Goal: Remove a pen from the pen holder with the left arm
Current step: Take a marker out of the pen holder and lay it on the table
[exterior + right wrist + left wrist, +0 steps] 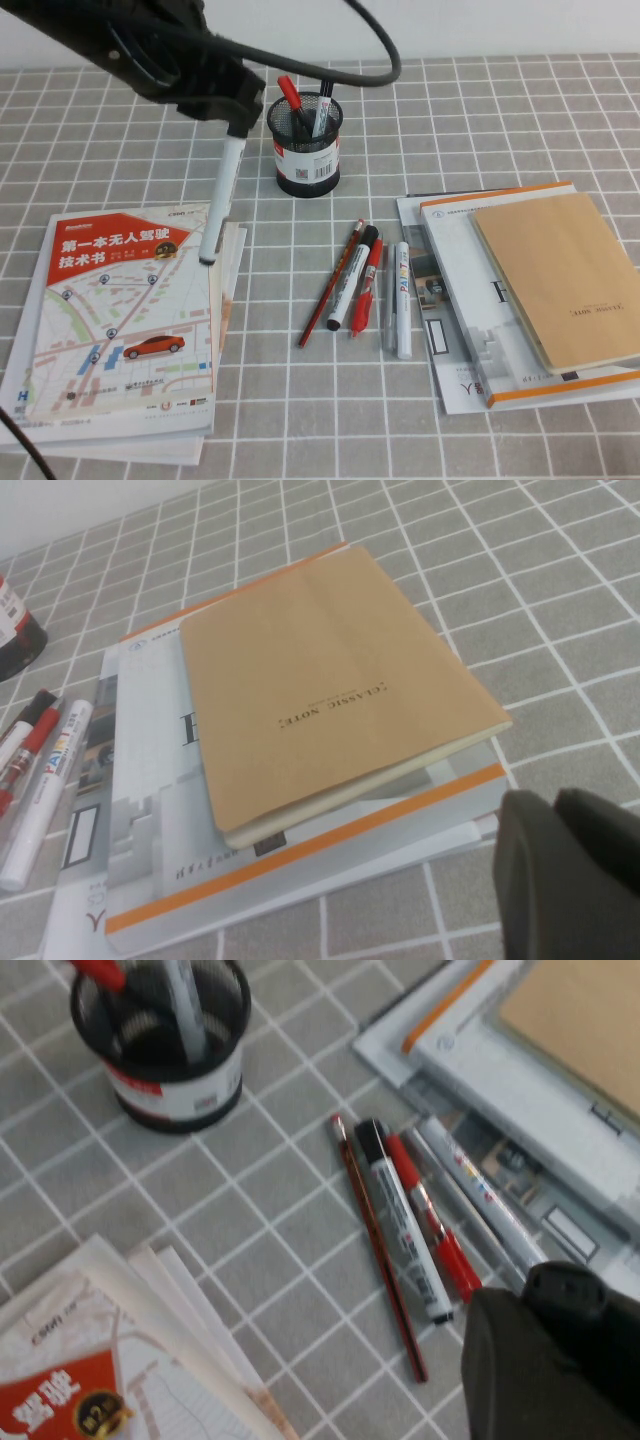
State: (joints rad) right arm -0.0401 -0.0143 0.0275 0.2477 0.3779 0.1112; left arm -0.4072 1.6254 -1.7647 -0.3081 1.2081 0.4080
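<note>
A black mesh pen holder (307, 150) (165, 1050) stands at the back middle of the table with a red pen (291, 97) and other pens in it. My left gripper (237, 122) hangs to the left of the holder, shut on the top of a white marker pen (220, 200). The pen hangs nearly upright, its tip over the edge of a map book (120, 320). In the left wrist view the black end of the held pen shows at the dark fingers (540, 1360). My right gripper (555, 810) is low beside the stacked books, its fingers together on nothing.
A pencil (330, 285), a black-capped marker (352, 278), a red pen (367, 285) and a white paint marker (403, 300) lie side by side in the middle. A tan notebook (560, 280) (330, 680) tops a book stack (460, 370) on the right.
</note>
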